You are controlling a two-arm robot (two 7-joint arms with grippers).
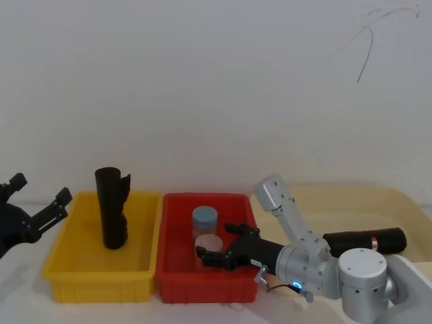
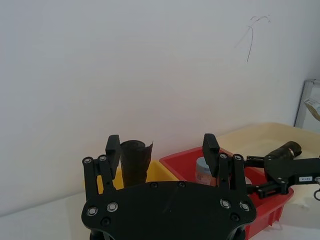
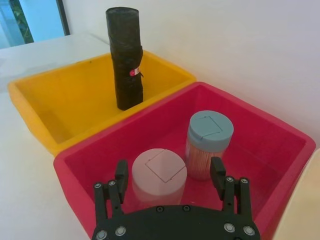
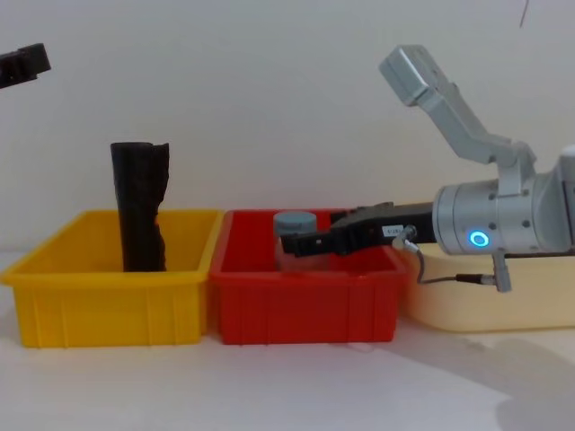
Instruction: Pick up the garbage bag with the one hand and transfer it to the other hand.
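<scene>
Garbage bag [image 1: 112,209] stands upright in yellow bin [image 1: 71,266], red-and-white label on its side, nothing touching it. Red bin [image 1: 177,277] sits touching the yellow one, w/ blue-lid jar [image 3: 210,143] and pink-lid jar [image 3: 159,173] inside. Right gripper [image 1: 217,246] reaches into red bin over the jars, fingers wide, empty. Left gripper [image 1: 39,201] hangs left of yellow bin, also wide, empty. A 2nd black roll [image 1: 364,240] lies in cream tray [image 1: 351,196] at right.

Two black grippers, one on a silver-grey arm

The right gripper [image 1: 214,244] is long and black on thick silver-grey cylindrical links with a blue ring light and a thin cable behind the jaws. The left gripper [image 2: 162,150] is black, with silver screws studding its knuckles.
</scene>
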